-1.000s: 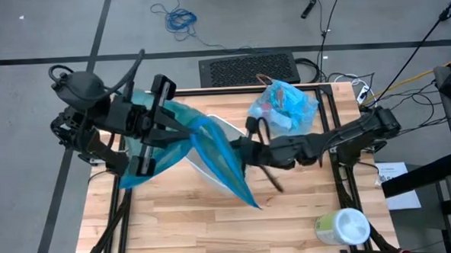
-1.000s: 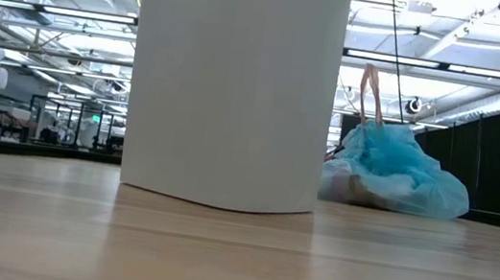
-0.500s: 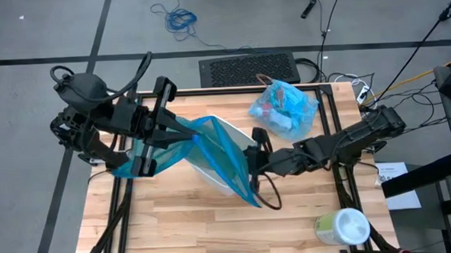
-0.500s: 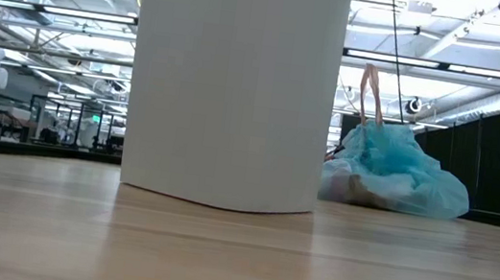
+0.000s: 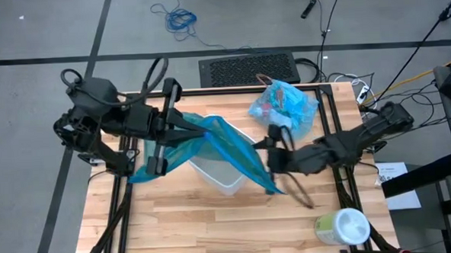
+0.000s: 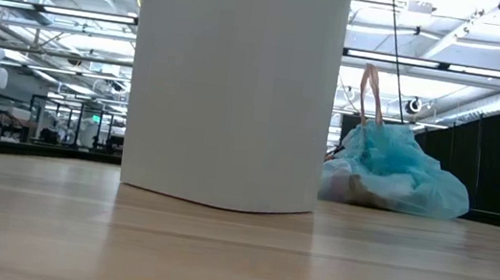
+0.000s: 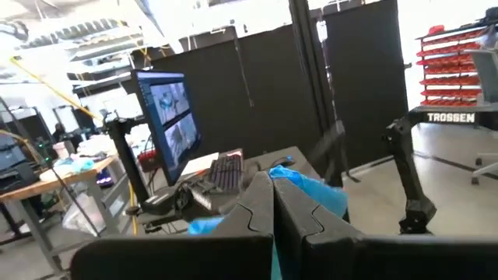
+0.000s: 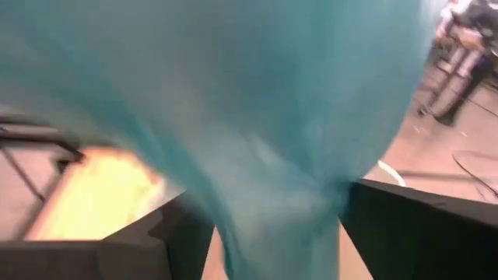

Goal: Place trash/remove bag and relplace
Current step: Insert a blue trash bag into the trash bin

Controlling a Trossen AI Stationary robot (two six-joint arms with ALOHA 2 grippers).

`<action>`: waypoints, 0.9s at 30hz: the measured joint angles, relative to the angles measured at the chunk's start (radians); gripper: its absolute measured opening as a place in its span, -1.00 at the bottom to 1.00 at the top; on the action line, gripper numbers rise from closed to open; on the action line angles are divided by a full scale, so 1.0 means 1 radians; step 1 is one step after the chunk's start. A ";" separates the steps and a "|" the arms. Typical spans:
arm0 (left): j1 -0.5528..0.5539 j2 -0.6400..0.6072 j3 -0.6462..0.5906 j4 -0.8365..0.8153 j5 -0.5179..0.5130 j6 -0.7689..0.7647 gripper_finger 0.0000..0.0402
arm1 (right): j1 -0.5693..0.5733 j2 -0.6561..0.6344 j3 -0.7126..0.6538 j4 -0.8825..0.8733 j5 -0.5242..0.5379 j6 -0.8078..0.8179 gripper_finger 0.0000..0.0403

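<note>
My left gripper [image 5: 173, 123] is shut on a dark teal plastic bag [image 5: 226, 145], held above the table's left half. The bag slants down to the right over a white bin [image 5: 222, 178] that stands upright on the table [image 5: 184, 235]. My right gripper [image 5: 277, 156] is at the bag's lower right end. Its fingers [image 8: 159, 241] stand wide open with teal plastic [image 8: 272, 155] between them. The light-blue bag [image 5: 284, 105], tied and filled with trash, rests on the table's far right. In the low view the bin [image 6: 235, 85] fills the middle, the light-blue bag [image 6: 391, 173] behind it. My left gripper pinches the teal bag's upper end [image 7: 292, 177] between its two shut fingers, reaching in roughly level from the table's left. The bag hangs from there, one part drooping to the left [image 5: 147, 169], the rest stretching down across the bin. My right gripper has teal plastic between its open fingers; I cannot tell whether it touches it.
A white-and-green wipes tub [image 5: 343, 227] lies at the near right corner. A black keyboard [image 5: 247, 67] sits on the floor beyond the far edge. Bare wood lies along the table's near edge.
My right gripper has moved toward the table's right edge, and the teal bag's lower tip has gone with it, uncovering more of the bin. My left gripper has shifted a little to the right with the bag's upper end.
</note>
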 joint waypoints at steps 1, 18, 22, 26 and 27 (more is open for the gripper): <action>0.000 0.000 0.000 -0.007 -0.011 0.000 -1.00 | 0.009 -0.012 0.000 0.011 -0.001 -0.006 0.26; 0.040 0.002 -0.078 -0.045 -0.046 -0.052 -1.00 | -0.084 0.150 0.000 0.049 -0.003 0.045 -0.65; 0.040 -0.001 -0.078 -0.092 -0.068 -0.059 -1.00 | -0.073 0.140 0.000 -0.002 -0.003 0.052 -0.71; 0.040 -0.002 -0.078 -0.117 -0.078 -0.078 -1.00 | -0.043 0.084 0.000 -0.034 0.020 0.033 -0.54; 0.039 -0.002 -0.078 -0.118 -0.079 -0.078 -1.00 | -0.035 0.068 0.000 -0.038 0.030 0.029 -0.48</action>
